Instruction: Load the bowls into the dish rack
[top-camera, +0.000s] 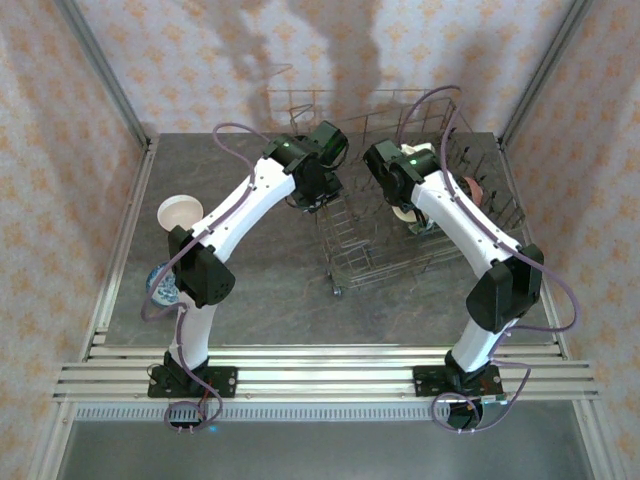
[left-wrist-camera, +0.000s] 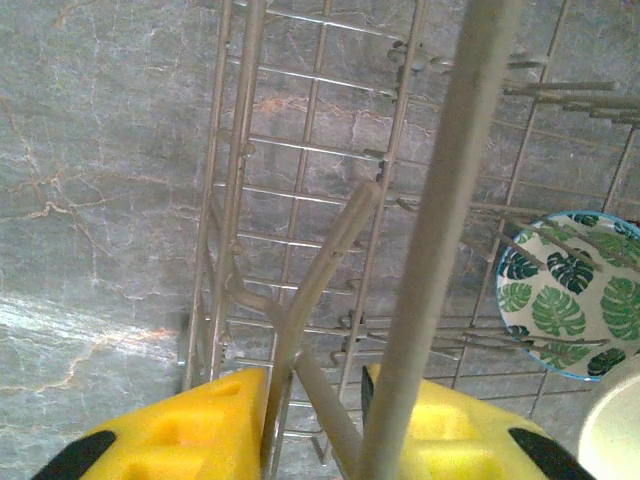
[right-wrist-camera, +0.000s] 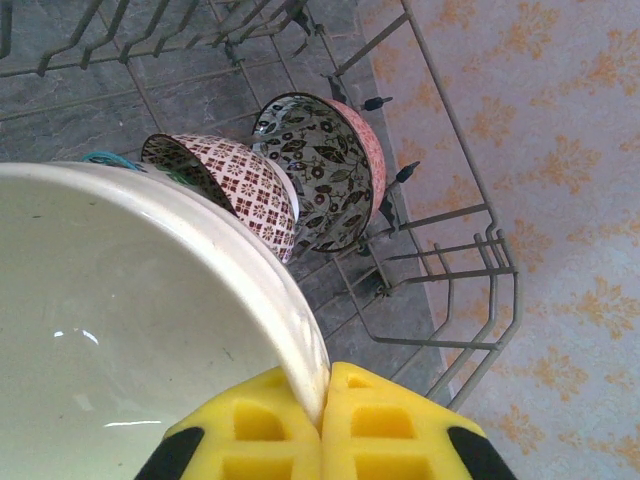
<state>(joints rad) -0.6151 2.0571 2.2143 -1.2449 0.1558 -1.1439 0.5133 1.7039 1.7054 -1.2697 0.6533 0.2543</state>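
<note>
At the desk's (top-camera: 270, 290) left edge you have two bowls outside the rack (top-camera: 345, 245): a pale bowl (top-camera: 180, 212) and a blue bowl (top-camera: 160, 283), half hidden under your left arm. Your left pincer (left-wrist-camera: 318, 388) hangs at the rack's left wall, pads apart with a wire between them. It is likely there to steady the basket, though you cannot tell that it grips. Past it a leaf bowl (left-wrist-camera: 570, 295) sits inside the rack. Your right pincer (right-wrist-camera: 322, 382) is pinched tight on the rim of a white bowl (right-wrist-camera: 130, 330), carrying it over the rack's right part, ready to slot in. Beside it a brown bowl (right-wrist-camera: 235, 180) and a floral bowl (right-wrist-camera: 325, 165) stand on edge, so aim for a free gap. Tines and side wires crowd the way down.
</note>
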